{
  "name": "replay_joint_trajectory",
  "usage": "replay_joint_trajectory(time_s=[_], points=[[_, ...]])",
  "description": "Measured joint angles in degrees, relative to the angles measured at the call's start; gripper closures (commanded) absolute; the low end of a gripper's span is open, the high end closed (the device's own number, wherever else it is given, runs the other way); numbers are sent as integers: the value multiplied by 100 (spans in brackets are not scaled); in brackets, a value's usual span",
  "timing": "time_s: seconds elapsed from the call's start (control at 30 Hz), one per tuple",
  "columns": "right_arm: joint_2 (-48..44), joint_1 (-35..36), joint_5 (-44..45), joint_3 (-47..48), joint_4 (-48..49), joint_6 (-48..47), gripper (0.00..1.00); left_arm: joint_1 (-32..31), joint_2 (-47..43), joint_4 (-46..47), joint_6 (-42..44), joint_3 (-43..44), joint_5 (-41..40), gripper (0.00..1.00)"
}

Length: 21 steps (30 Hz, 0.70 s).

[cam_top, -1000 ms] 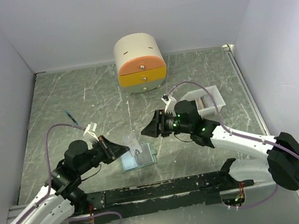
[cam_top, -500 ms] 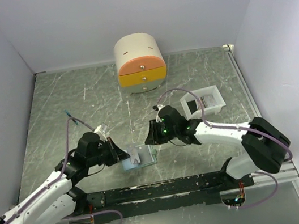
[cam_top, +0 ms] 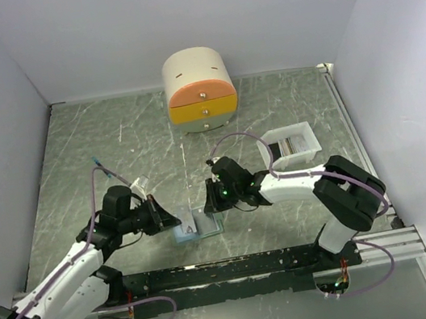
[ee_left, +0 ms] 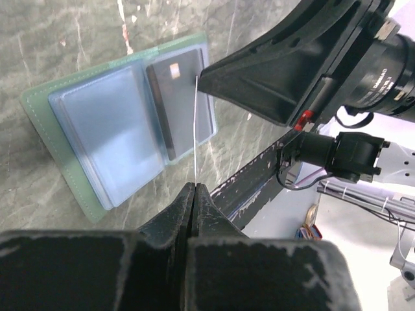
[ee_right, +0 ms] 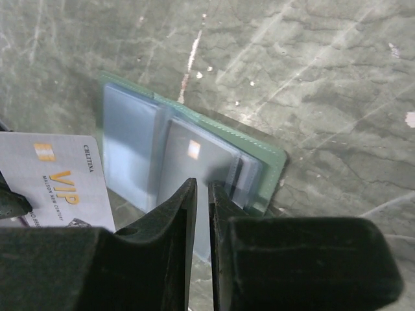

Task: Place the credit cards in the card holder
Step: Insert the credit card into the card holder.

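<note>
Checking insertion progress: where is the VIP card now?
Pinched in the left tool, the VIP card sits beside the open card holder, at lower left in the right wrist view.

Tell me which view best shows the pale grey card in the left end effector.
Right wrist view: the pale grey rectangular plastic card faces it, its orange VIP lettering readable. Left wrist shows only its thin edge; top external, a tiny pale patch.

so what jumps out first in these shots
The left gripper pinches a pale VIP card at the open card holder, front and centre, with the right gripper close opposite. A cream-and-orange drawer box stands at the back.
</note>
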Motion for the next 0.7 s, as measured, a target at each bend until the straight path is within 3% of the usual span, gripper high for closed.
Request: replay_joint_trajectory(time_s=[0.7], points=[[-22,11,442,-63,-273,-284,87,37,1106,946,-50,-481,452,93]])
